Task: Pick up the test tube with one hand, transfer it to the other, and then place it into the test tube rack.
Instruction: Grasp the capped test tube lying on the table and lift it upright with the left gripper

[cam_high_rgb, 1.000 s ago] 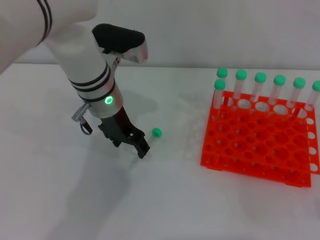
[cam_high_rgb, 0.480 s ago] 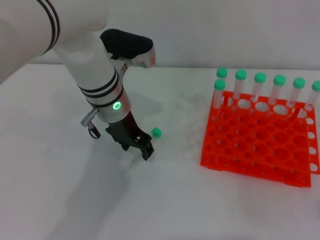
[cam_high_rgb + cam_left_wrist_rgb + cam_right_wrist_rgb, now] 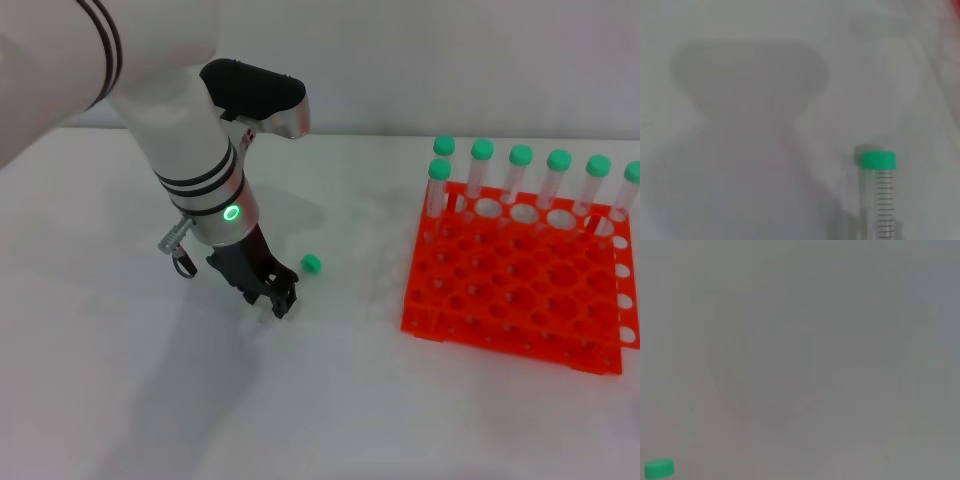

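Hovering my left black pronged hand low beside the green-capped clear plastic tube lying on the white desk; its fingers are partly open and closing.

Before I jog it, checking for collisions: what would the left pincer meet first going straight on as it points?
Probably the white table; the left pincer points steeply down beside the test tube.

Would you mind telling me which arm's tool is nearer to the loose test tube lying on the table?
Left. The left tool is down at the table right beside the test tube. The right tool appears in no view, so its position cannot be told.
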You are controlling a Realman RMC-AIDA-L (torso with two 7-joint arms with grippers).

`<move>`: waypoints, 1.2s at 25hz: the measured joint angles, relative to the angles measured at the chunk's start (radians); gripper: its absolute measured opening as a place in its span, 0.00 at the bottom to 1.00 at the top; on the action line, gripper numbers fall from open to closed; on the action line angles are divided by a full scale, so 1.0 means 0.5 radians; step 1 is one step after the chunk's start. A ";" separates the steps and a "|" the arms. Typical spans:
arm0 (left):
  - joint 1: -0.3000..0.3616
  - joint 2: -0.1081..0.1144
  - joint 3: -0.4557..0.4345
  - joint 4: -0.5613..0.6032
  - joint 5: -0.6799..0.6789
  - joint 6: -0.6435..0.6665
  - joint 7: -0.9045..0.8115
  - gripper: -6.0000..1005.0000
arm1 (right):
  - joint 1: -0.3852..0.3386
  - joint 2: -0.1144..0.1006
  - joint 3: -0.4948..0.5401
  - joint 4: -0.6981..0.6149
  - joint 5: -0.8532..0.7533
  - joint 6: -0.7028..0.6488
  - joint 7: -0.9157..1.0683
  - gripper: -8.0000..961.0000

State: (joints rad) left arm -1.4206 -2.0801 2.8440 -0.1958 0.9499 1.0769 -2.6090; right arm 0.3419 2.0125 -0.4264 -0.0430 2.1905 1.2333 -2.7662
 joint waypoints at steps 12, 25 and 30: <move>0.015 0.000 0.000 0.084 0.030 -0.059 -0.001 0.31 | -0.003 0.000 0.000 0.000 0.009 0.000 -0.002 0.89; 0.032 0.008 0.000 0.071 0.037 -0.103 0.069 0.20 | 0.000 0.000 0.006 0.000 0.009 0.007 -0.002 0.89; 0.049 0.011 0.000 0.048 -0.110 -0.197 0.196 0.20 | -0.002 0.003 0.009 0.000 0.009 0.008 0.000 0.89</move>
State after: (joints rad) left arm -1.3961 -2.0747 2.8439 -0.1718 0.8949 0.9784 -2.5107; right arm 0.3411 2.0138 -0.4220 -0.0428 2.1951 1.2374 -2.7663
